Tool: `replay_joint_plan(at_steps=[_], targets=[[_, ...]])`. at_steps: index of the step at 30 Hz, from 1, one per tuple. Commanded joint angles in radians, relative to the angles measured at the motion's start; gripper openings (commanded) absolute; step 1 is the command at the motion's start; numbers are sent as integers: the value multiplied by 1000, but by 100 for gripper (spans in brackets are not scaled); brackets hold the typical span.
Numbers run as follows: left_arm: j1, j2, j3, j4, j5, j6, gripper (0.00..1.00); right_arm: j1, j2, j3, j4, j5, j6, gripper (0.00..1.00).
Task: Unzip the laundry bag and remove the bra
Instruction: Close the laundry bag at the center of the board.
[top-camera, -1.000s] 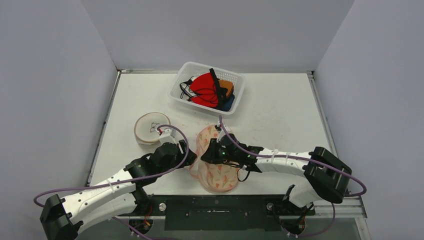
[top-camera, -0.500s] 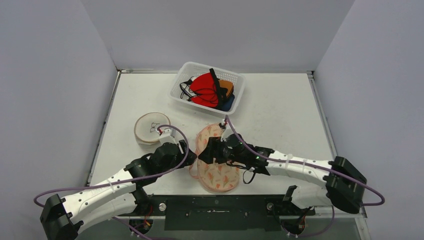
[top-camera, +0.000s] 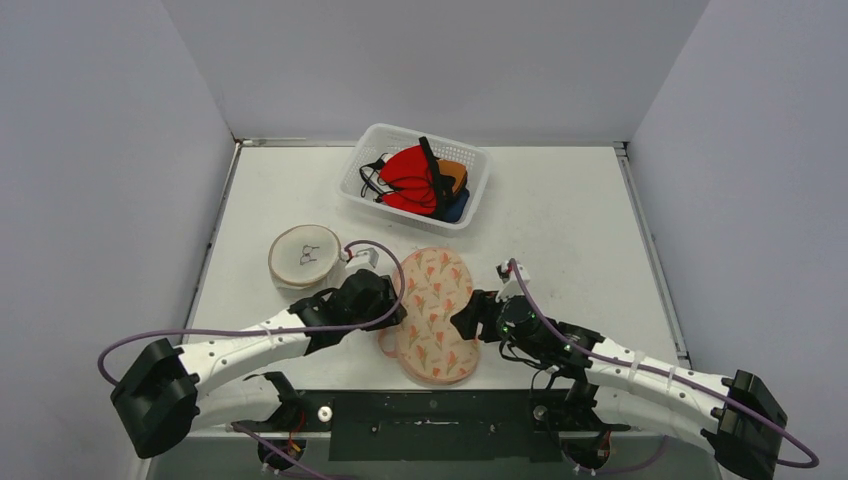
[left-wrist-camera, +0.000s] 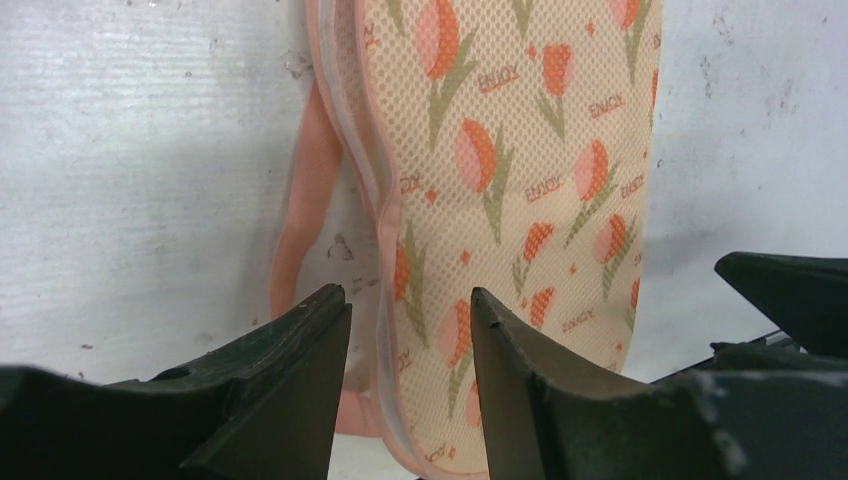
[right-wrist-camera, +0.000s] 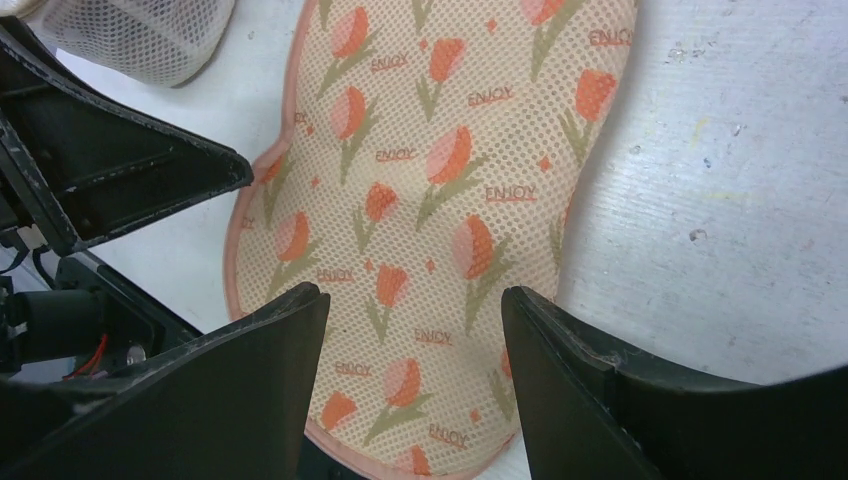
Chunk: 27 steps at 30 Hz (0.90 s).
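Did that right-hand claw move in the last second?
Yes. The right gripper has slid rightward over the laundry bag, judged against the fixed white basket; it now sits open over the bag's right edge.

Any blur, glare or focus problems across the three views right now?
Top external: light is even and diffuse, shadows under the arms are soft, there is no glare, and the laundry bag is sharp. Left wrist: the bag's mesh and print are in focus, while the near left gripper fingers are dark with little detail. Right wrist: the weave is crisp, the right gripper fingers are nearly black, and there is no motion blur.
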Motion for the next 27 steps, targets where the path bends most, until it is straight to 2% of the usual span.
replay_joint_plan(at_steps=[1,11,13,18,21,27], targets=[[13,66,78,62,15,38,44,-10,-25,-6,40,36,-3,65],[13,148,48,45,-48,28,37,-16,20,-29,76,60,-8,67],[13,165,42,56,-43,24,32,-18,22,-35,80,63,-7,67],[14,169,26,73,-49,15,8,-21,8,-51,80,80,5,68],[14,151,13,65,-63,14,0,-33,6,-71,94,78,16,70],[14,161,-9,57,-86,14,0,-140,39,-135,212,-51,37,78]])
